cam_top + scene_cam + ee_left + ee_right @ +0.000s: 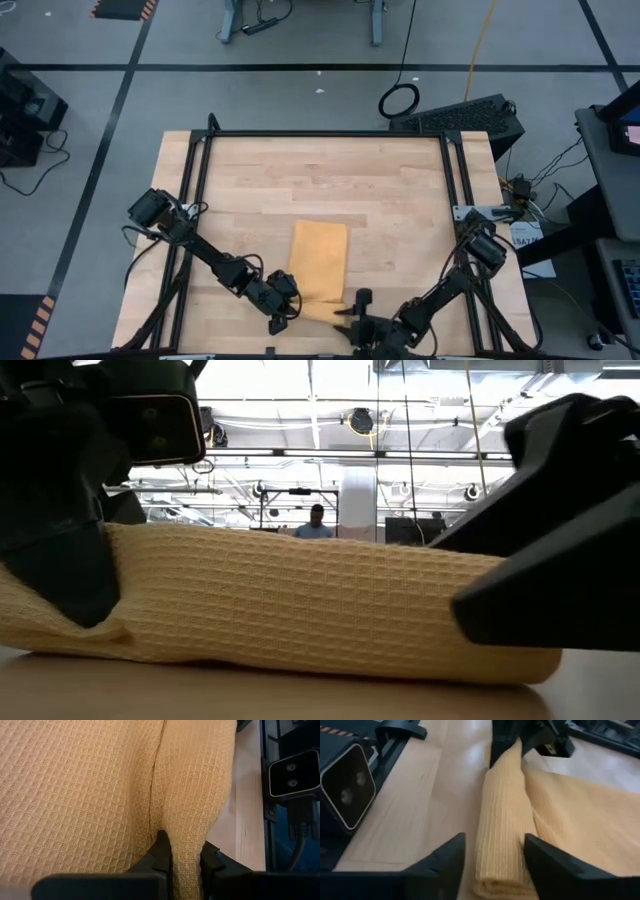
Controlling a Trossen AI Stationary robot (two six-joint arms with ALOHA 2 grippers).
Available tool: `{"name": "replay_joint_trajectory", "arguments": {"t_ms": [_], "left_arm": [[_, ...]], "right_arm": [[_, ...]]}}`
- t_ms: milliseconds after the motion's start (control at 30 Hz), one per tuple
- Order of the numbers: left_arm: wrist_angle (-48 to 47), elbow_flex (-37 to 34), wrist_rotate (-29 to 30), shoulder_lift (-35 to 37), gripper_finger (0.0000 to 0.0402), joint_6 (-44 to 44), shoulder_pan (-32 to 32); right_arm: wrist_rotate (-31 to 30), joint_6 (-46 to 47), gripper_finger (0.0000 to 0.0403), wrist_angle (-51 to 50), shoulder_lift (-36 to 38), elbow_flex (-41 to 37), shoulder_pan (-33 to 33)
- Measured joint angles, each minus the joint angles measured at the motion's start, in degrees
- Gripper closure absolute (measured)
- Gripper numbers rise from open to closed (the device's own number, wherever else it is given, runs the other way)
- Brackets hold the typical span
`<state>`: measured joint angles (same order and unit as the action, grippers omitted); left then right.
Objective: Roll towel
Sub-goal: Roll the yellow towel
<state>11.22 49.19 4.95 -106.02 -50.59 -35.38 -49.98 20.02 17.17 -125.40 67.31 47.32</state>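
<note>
The mustard-yellow towel (319, 258) lies flat on the wooden table, and its near end is rolled into a low roll (300, 605) along the table's near edge. My left gripper (284, 306) is shut on the roll's left end. My right gripper (356, 312) is open at the roll's right end (502, 865), with one finger on each side of it. I cannot tell whether these fingers touch the cloth. The right wrist view also shows the left gripper (520, 740) at the roll's far end. My left gripper pinches the rolled part of the towel at its left end (186, 851) between its two fingers (162, 851). It holds several layers, a fold and not a single edge. The fingers come in low from the table's left, along the roll. The roll rests on the table.
The table's black frame rails run along its left and right sides (196, 180). Bare wood lies beyond the towel toward the far edge (320, 170). The low camera stands at the near edge (292, 772). A person shows far off in the room (316, 525).
</note>
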Motion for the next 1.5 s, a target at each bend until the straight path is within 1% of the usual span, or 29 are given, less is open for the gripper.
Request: {"name": "replay_joint_trajectory", "arguments": {"t_ms": [100, 200, 300, 433, 533, 633, 767, 900, 967, 1067, 1133, 1200, 1267, 1333, 1433, 1500], "left_arm": [[0.0, 0.0, 0.6, 0.0, 0.0360, 0.1, 0.0], [0.1, 0.0, 1.1, 0.0, 0.0360, 0.2, 0.0], [0.2, 0.0, 1.1, 0.0, 0.0359, 0.4, 0.0], [0.2, 0.0, 1.3, 0.0, 0.0359, 0.5, 0.0], [0.2, 0.0, 1.3, 0.0, 0.0359, 0.5, 0.0], [0.2, 0.0, 1.3, 0.0, 0.0359, 0.5, 0.0], [0.2, 0.0, 1.3, 0.0, 0.0359, 1.0, 0.0], [0.2, 0.0, 1.3, 0.0, 0.0359, 1.7, 0.0], [0.2, 0.0, 1.7, 0.0, 0.0359, 1.9, -0.1], [-0.6, 0.0, 3.7, 0.5, 0.0351, 6.0, -0.7], [-1.9, 0.0, 5.5, 1.5, 0.0333, 7.8, -1.3], [-4.2, 0.0, 6.8, 3.0, 0.0306, 9.0, -1.9], [-6.8, 0.0, 7.8, 4.8, 0.0275, 10.0, -2.3], [-10.2, 0.0, 10.2, 6.9, 0.0244, 11.3, -3.1], [-12.9, 0.0, 15.1, 9.0, 0.0200, 13.4, -4.9], [-12.4, 0.0, 20.4, 9.4, 0.0177, 16.5, -6.9]], "right_arm": [[-2.7, 3.2, 0.0174, -1.7, 0.0, 0.0, 1.0], [-4.5, 7.2, 0.0141, -2.9, -0.4, 0.0, 1.4], [-5.4, 7.6, 0.0128, -1.1, -1.3, 0.0, 1.1], [-5.1, 8.3, 0.0129, -0.8, -1.8, 0.0, -0.5], [-1.7, 8.8, 0.0150, -0.7, -1.8, 0.0, -2.2], [0.4, 10.9, 0.0188, -0.9, -1.8, 0.0, -3.6], [3.9, 14.4, 0.0260, -1.4, -1.7, 0.0, -4.9], [4.3, 16.6, 0.0337, -1.4, -1.7, 0.0, -5.0], [4.4, 18.2, 0.0363, -1.5, -1.7, 0.0, -5.0], [5.2, 21.6, 0.0364, -2.2, -1.6, 0.1, -5.0], [6.0, 24.2, 0.0364, -3.3, -1.5, 0.2, -5.0], [6.2, 26.5, 0.0362, -3.9, -1.5, 0.2, -5.0], [6.5, 28.6, 0.0350, -4.1, -1.5, 0.2, -5.0], [7.1, 30.6, 0.0344, -4.0, -1.5, 0.2, -5.0], [7.5, 33.8, 0.0349, -3.3, -1.5, 0.2, -4.9], [9.0, 35.9, 0.0355, -2.3, -1.5, 0.1, -4.9]]}}
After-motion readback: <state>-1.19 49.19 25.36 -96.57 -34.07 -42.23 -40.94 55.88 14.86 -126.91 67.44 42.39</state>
